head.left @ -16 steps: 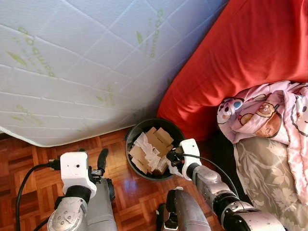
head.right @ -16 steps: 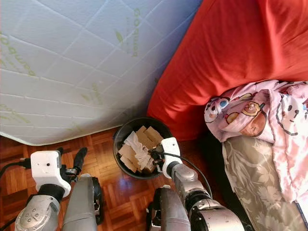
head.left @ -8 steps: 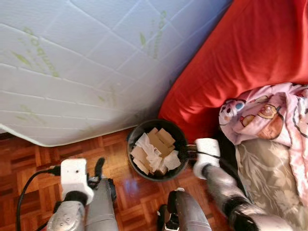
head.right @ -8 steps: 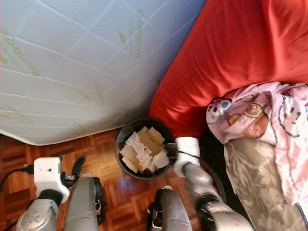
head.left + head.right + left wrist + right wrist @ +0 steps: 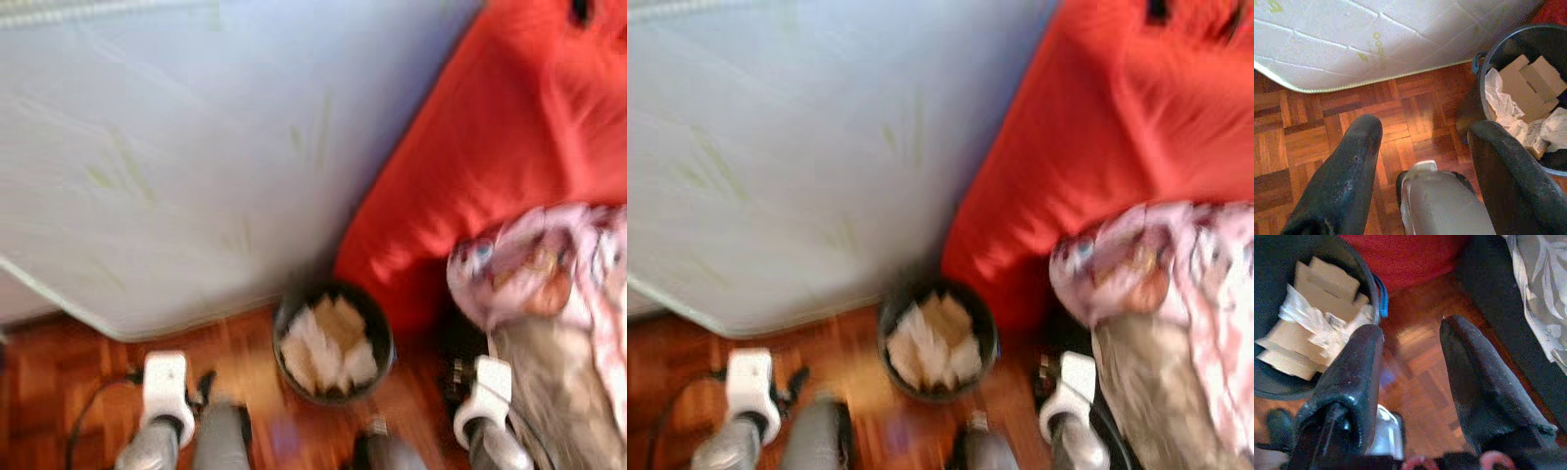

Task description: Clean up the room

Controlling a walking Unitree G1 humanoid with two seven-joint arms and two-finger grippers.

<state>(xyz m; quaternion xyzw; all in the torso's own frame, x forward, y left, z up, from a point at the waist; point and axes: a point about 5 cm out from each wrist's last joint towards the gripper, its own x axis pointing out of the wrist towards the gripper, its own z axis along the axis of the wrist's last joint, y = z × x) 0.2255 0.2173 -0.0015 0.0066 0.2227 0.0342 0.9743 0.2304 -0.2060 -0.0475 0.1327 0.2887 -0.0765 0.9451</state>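
Over the parquet floor (image 5: pixel 1415 117), the left gripper (image 5: pixel 1422 161) hangs released and empty at eight o'clock of the black bin (image 5: pixel 334 340). The right gripper (image 5: pixel 1410 372) is spread, holding nothing, at four o'clock of it. The bin, full of cardboard (image 5: pixel 1327 289) and crumpled paper (image 5: pixel 1501 100), stands below the white mattress (image 5: pixel 196 147) and red cover (image 5: pixel 500 137).

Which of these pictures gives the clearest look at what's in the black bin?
The left wrist view: the bin is sharp, showing cardboard pieces and crumpled paper. The right wrist view also shows them sharply, partly behind a finger. Both eye views show the whole bin, blurred.
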